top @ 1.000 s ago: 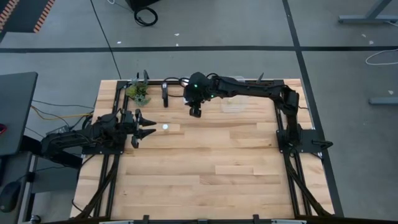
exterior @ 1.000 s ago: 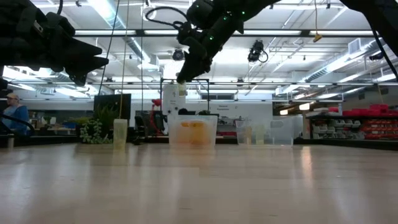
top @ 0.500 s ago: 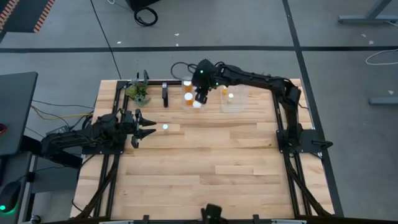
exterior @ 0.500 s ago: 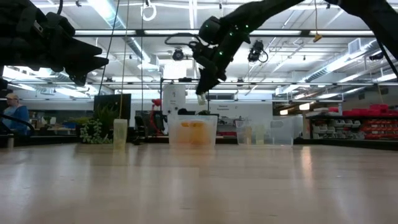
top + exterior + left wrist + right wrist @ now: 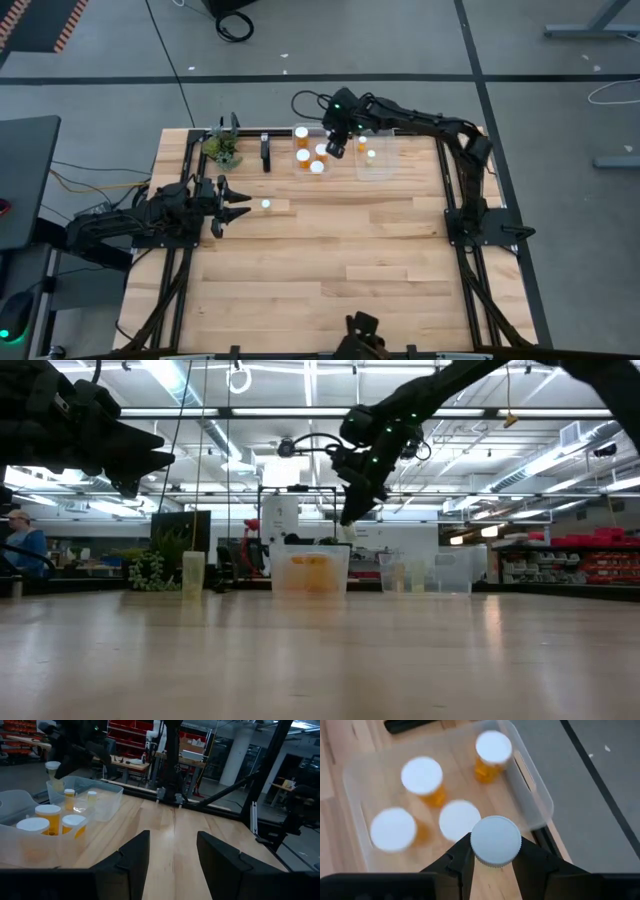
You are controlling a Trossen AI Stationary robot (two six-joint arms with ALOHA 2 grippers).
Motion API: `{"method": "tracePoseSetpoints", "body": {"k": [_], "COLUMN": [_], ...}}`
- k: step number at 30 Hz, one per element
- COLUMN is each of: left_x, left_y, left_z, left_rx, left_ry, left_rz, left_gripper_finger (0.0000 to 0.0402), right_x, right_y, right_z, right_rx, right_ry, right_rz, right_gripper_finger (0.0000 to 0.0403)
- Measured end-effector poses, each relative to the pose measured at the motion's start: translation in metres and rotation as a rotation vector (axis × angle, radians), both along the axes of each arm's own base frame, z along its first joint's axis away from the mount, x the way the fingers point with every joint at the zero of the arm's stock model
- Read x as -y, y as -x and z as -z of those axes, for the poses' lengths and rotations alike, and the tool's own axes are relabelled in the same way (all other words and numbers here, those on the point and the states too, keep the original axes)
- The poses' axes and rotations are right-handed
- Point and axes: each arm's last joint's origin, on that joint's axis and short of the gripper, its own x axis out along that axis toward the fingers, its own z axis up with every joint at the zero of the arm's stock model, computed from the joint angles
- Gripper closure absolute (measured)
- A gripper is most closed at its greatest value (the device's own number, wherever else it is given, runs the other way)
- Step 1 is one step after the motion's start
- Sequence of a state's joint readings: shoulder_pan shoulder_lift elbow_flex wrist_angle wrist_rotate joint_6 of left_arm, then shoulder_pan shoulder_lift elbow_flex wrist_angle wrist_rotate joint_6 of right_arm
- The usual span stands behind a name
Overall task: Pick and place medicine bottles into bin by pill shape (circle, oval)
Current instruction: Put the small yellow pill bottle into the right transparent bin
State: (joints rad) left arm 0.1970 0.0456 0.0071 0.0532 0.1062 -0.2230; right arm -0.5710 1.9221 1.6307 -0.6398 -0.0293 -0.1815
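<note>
My right gripper hangs above the far side of the table, shut on a medicine bottle with a white cap. It is over the right edge of a clear bin that holds several orange bottles. A second clear bin to its right holds two bottles. My left gripper is open at the table's left, beside a lone bottle standing on the wood. My right gripper pinches the bottle between its two fingers, one on each side just under the white cap. The fingers point down from above. The bottle is upright and lifted clear, its lower end showing below the fingertips in the low view.
A small potted plant and a dark upright piece stand at the far left of the table. The near half of the wooden tabletop is bare. A person sits in the room beyond.
My right gripper has carried the bottle toward the table's far edge and right, from in front of the left bin to above that bin's right edge. The bottle stays upright in the hold.
</note>
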Motion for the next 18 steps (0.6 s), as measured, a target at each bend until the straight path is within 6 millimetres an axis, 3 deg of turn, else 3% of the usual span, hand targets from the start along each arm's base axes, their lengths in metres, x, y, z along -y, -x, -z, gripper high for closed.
{"method": "tracePoseSetpoints", "body": {"k": [11,18], "left_x": [0.0,0.0], "left_y": [0.0,0.0], "left_z": [0.0,0.0], "left_rx": [0.0,0.001], "left_ry": [0.0,0.0], "left_rz": [0.0,0.0], "left_gripper_finger": [0.023,0.023], "right_x": [-0.03,-0.03], "right_y": [0.082,0.129], "right_z": [0.008,0.02], "right_rx": [0.099,0.146], "right_ry": [0.06,0.087], "right_rz": [0.113,0.238], "right_gripper_finger": [0.0276,0.0276]}}
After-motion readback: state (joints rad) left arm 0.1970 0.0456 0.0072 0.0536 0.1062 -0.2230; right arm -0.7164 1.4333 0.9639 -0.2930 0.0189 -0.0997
